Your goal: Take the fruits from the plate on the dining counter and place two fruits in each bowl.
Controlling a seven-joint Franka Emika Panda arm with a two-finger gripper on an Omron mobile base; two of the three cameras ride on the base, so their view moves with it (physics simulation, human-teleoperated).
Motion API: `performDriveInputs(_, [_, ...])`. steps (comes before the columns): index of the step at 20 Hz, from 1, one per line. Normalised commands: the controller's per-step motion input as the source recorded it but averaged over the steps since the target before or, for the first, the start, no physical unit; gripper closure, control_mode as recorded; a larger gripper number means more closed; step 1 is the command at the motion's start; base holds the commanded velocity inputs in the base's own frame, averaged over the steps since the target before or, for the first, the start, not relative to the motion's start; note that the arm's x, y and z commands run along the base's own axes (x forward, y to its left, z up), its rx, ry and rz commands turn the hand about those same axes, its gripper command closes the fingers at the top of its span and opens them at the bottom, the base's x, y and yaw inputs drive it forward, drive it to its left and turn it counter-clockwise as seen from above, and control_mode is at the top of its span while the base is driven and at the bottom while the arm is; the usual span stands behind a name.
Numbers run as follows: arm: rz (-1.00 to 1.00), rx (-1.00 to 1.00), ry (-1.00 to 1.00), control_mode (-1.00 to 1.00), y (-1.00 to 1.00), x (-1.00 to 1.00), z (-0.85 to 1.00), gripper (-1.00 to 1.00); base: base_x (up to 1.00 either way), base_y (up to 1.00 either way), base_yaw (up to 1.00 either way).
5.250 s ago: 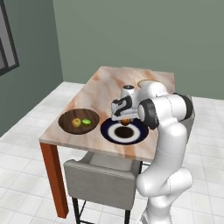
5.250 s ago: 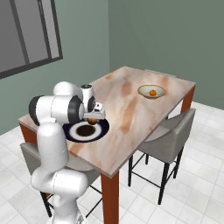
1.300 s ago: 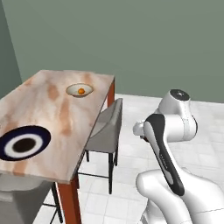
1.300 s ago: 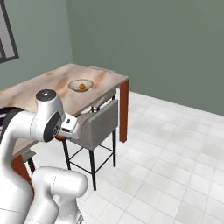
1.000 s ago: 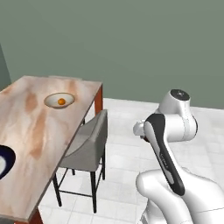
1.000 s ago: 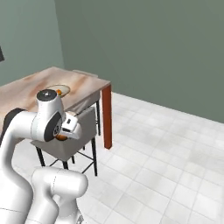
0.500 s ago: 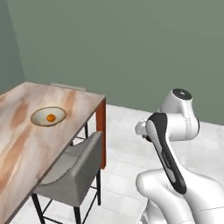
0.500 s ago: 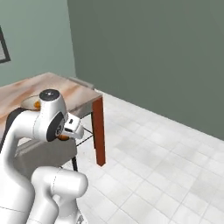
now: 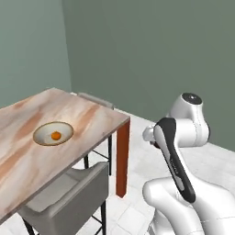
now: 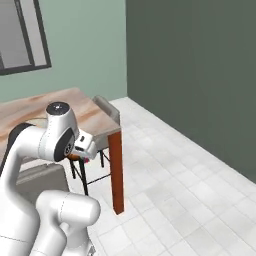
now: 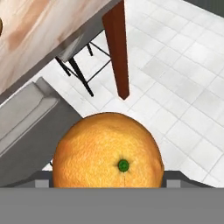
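Observation:
My gripper [image 10: 79, 152] is shut on an orange fruit [image 11: 108, 154], held close to my body and above the floor beside the dining counter [image 9: 87, 120]. In the hand view the fruit hides most of the fingers. In the right base view a sliver of orange [image 10: 74, 156] shows under the white hand. On the counter stands the cream-beige bowl [image 9: 42, 137] with another orange fruit [image 9: 55, 135] inside it. The plate is out of view.
A grey chair [image 9: 69, 195] is tucked under the counter's near side, and a second chair [image 9: 95, 100] stands at its far end. The counter's reddish-brown corner leg [image 9: 122, 160] rises from the white tiled floor [image 10: 190, 185], with open floor to its right.
The base has driven along the counter, so the whole scene has slid. The plate has left the picture and the cream bowl has come closer. The arm stays folded, still holding the orange fruit.

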Motion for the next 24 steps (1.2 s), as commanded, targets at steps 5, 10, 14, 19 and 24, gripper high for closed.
performDriveInputs(5, [0.0, 0.0, 0.0, 1.0, 0.0, 0.0, 0.0, 1.0, 0.31, -0.25, 0.62])
performDriveInputs(10, [0.0, 0.0, 0.0, 1.0, 0.0, 0.0, 0.0, 1.0, 0.17, 0.0, 0.71])
performDriveInputs(14, [0.0, 0.0, 0.0, 1.0, 0.0, 0.0, 0.0, 1.0, 0.51, 0.0, 0.62])
performDriveInputs(19, [0.0, 0.0, 0.0, 1.0, 0.0, 0.0, 0.0, 1.0, 0.56, -0.32, 0.31])
performDriveInputs(24, [0.0, 0.0, 0.0, 1.0, 0.0, 0.0, 0.0, 1.0, 0.19, -0.62, 0.05])
